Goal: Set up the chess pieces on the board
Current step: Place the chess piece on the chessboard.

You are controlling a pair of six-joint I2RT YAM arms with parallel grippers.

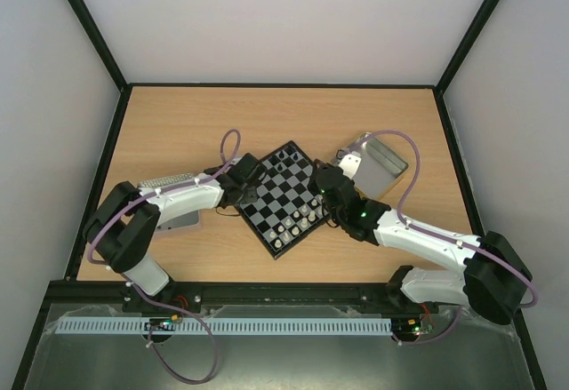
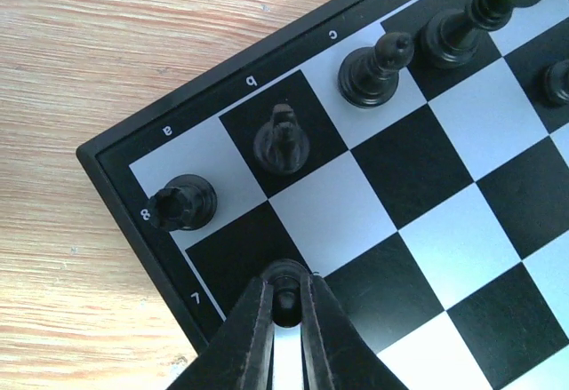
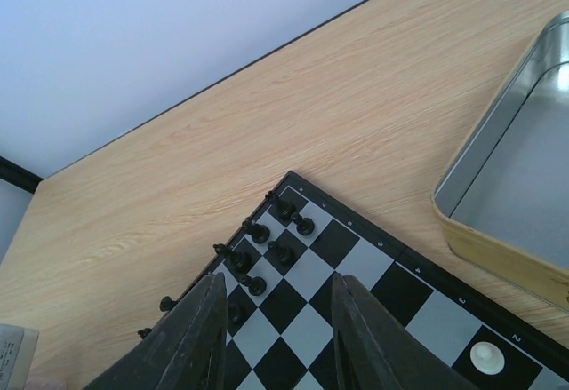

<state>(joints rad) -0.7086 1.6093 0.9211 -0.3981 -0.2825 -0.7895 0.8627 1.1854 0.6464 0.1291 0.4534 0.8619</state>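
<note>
Over the board (image 2: 427,221) corner, left pincer (image 2: 286,274): I see it pinching a black pawn (image 2: 286,299)
right pincer (image 3: 280,281): narrowly parted above board

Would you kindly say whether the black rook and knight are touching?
Apart. The left wrist view shows the rook and knight on neighbouring squares, with a clear gap between them.

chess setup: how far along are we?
Done: black rook, knight, bishop and a taller piece stand on a8–d8; white pieces line the board's opposite edge. In hand: left end effector shut on a small black piece over a7; right end effector open, empty. Left: a7–d7 are bare.
</note>
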